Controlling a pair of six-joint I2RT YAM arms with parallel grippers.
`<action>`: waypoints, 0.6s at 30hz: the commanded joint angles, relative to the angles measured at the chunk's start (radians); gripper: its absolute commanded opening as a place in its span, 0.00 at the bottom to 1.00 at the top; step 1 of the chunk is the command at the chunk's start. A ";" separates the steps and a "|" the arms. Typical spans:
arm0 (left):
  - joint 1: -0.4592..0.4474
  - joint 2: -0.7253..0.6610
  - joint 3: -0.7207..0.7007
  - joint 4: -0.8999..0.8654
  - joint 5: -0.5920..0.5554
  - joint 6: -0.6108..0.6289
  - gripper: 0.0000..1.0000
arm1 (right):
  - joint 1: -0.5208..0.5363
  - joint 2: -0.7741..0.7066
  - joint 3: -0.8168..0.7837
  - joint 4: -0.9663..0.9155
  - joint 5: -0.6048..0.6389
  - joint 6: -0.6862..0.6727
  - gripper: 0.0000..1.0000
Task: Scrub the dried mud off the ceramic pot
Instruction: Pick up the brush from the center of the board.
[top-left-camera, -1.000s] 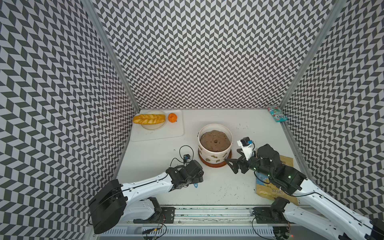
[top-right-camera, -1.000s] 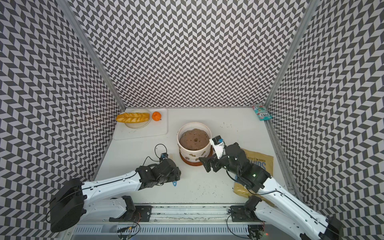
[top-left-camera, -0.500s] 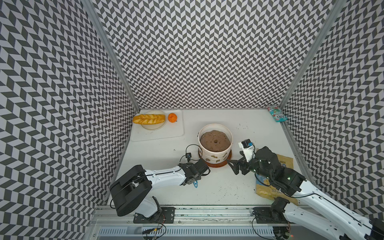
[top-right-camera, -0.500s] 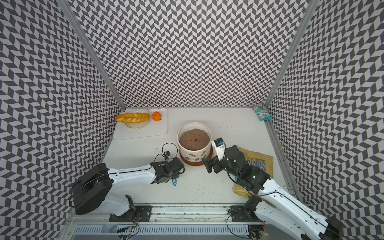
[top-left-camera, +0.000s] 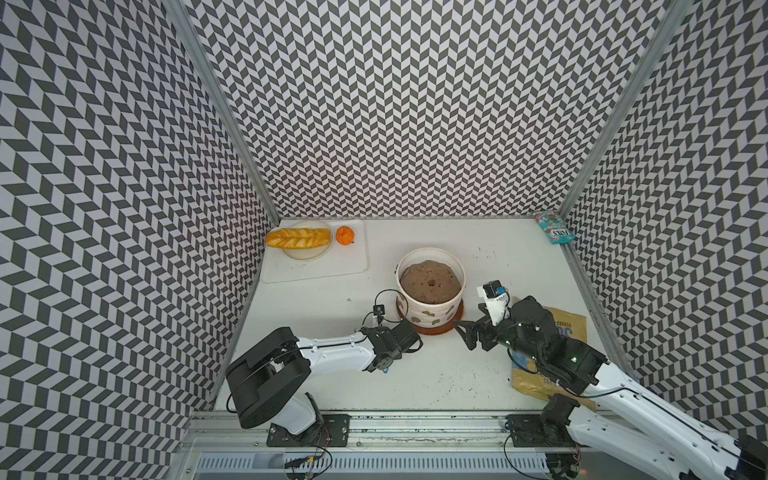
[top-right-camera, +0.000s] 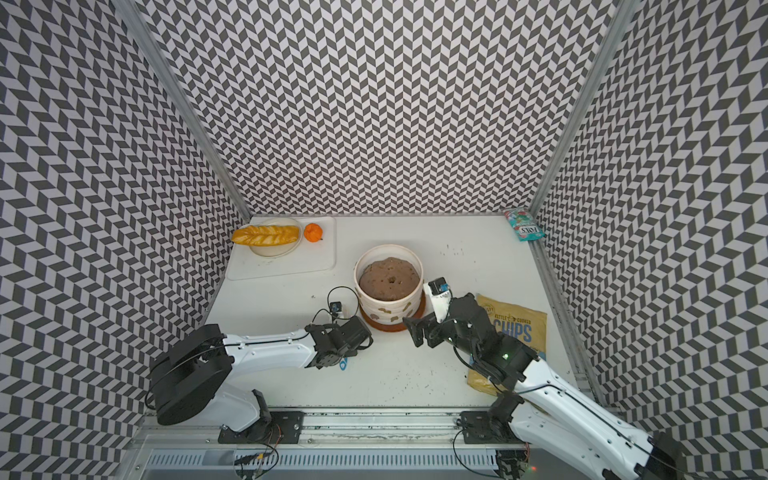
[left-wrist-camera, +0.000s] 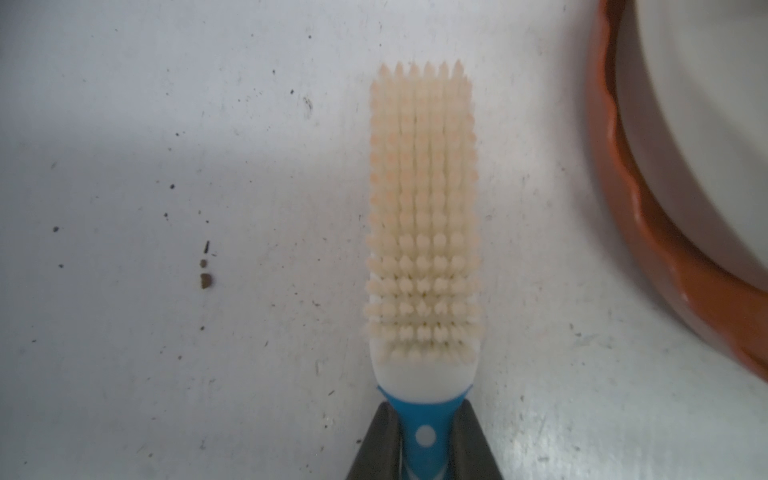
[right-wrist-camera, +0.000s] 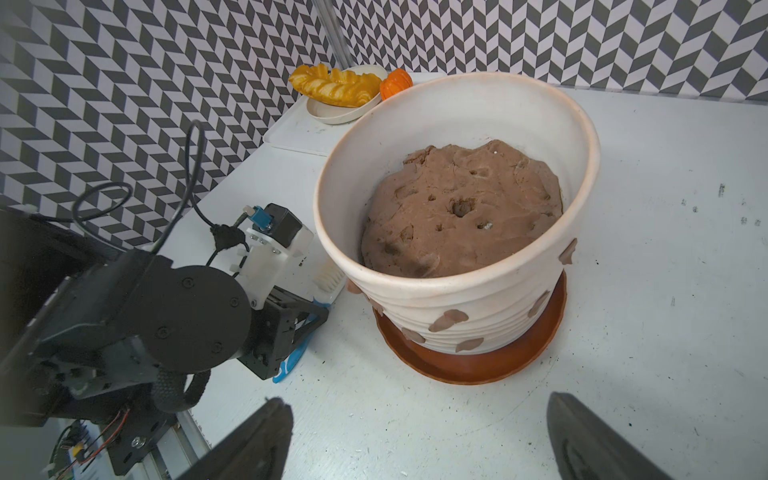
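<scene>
The ceramic pot (top-left-camera: 430, 251) (top-right-camera: 388, 247) (right-wrist-camera: 478, 299) is cream and ribbed, holds a brown soil mound and stands on an orange-brown saucer (top-left-camera: 432, 331) (left-wrist-camera: 665, 232) (right-wrist-camera: 478, 368). Tan dried mud (top-left-camera: 432, 322) (top-right-camera: 376, 316) (right-wrist-camera: 448, 320) blotches dot its front wall. A scrub brush (left-wrist-camera: 423, 216) (right-wrist-camera: 330, 281) with cream bristles and a blue handle lies on the table just left of the saucer, bristles up. My left gripper (left-wrist-camera: 424, 409) (top-left-camera: 409, 340) (top-right-camera: 360, 336) is shut on its handle. My right gripper (right-wrist-camera: 415, 399) (top-left-camera: 471, 336) (top-right-camera: 420, 330) stands open and empty, right of the saucer, facing the pot.
A white board (top-left-camera: 316, 266) at the back left carries a pale plate with a bread loaf (top-left-camera: 298, 237) and a small orange fruit (top-left-camera: 345, 235). A chips bag (top-right-camera: 513, 328) lies under my right arm. A snack packet (top-left-camera: 555, 227) sits in the back right corner. Soil crumbs dot the table.
My left gripper has slid right towards the pot and closed on the brush handle. The right gripper has barely moved and stays open.
</scene>
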 joint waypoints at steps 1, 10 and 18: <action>0.000 -0.019 -0.007 -0.089 0.039 0.032 0.09 | 0.004 0.006 -0.012 0.092 -0.002 0.024 1.00; 0.066 -0.269 -0.008 -0.132 0.049 0.036 0.03 | 0.003 -0.024 -0.029 0.167 -0.054 0.073 1.00; 0.097 -0.455 0.167 -0.277 -0.024 0.086 0.03 | 0.002 0.009 0.015 0.262 -0.185 0.133 1.00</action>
